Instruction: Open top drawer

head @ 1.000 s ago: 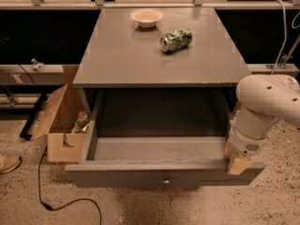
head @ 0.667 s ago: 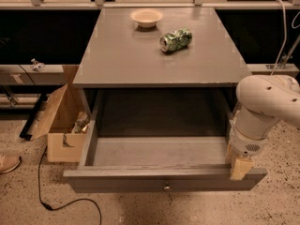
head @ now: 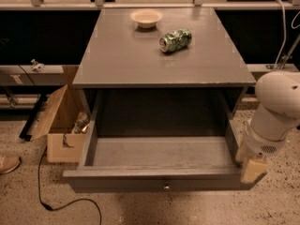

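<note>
Camera view: top drawer (head: 140,182) standing wide open; gripper (head: 253,170) at its near right corner, opening, holding nothing.

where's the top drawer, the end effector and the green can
top drawer (head: 117,183): camera view, front panel
end effector (head: 252,171): camera view, tip, at drawer's right front corner
green can (head: 176,40): camera view, side
</note>
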